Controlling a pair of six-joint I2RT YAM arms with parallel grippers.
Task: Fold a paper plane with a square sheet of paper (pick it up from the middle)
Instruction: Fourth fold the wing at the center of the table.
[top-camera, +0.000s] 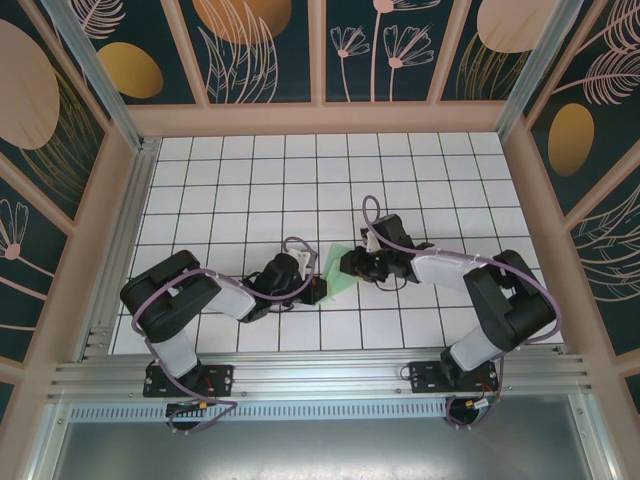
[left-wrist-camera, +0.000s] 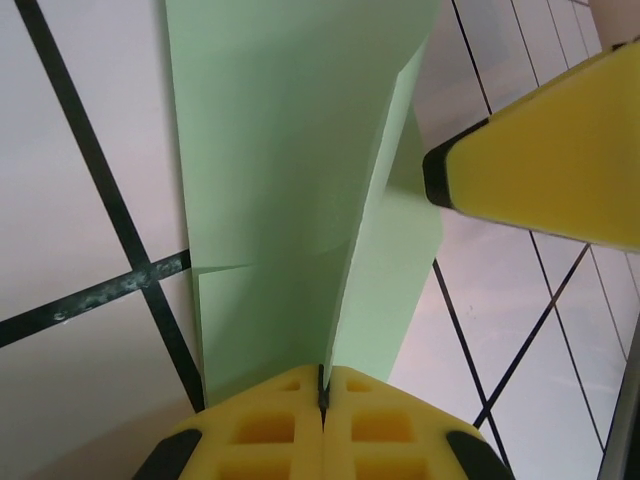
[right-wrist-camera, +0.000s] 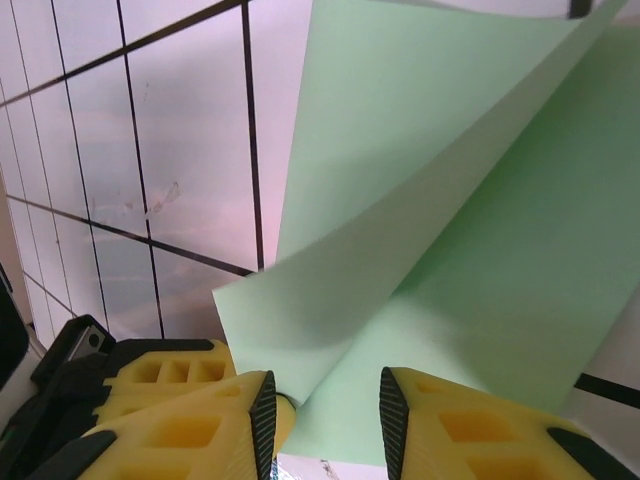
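Presently the green paper (top-camera: 338, 272) hangs between the two grippers, partly folded and no longer a flat square. In the left wrist view a long crease runs straight away from the jaws, with one panel of the paper (left-wrist-camera: 280, 150) spreading to the left of it over the tiles and a narrower panel standing on the right. The left gripper (left-wrist-camera: 322, 378) is closed on the near end of that crease, and its yellow fingers (left-wrist-camera: 270, 430) meet with no gap but the thin fold pinched between them. Ahead of these jaws and off to their right, one yellow finger (left-wrist-camera: 540, 170) of the other arm reaches in beside the raised panel.

In the right wrist view the paper (right-wrist-camera: 450, 200) rises ahead of the jaws as two layers, the nearer one curling over the other. The lower edge of the sheet dips into the space between the fingertips of the right gripper (right-wrist-camera: 325, 412). These jaws stand apart, with the paper spreading past the fingertips on either side, and the dark pads (right-wrist-camera: 264, 410) face each other without clamping it.

From above, the left gripper (top-camera: 316, 291) and right gripper (top-camera: 350, 265) face each other closely, with the paper just ahead of both pairs of jaws. Beneath them lies the white tiled table (top-camera: 250, 180) with its dark grid lines, and both arms bend inward from their bases at the near rail (top-camera: 320, 375).
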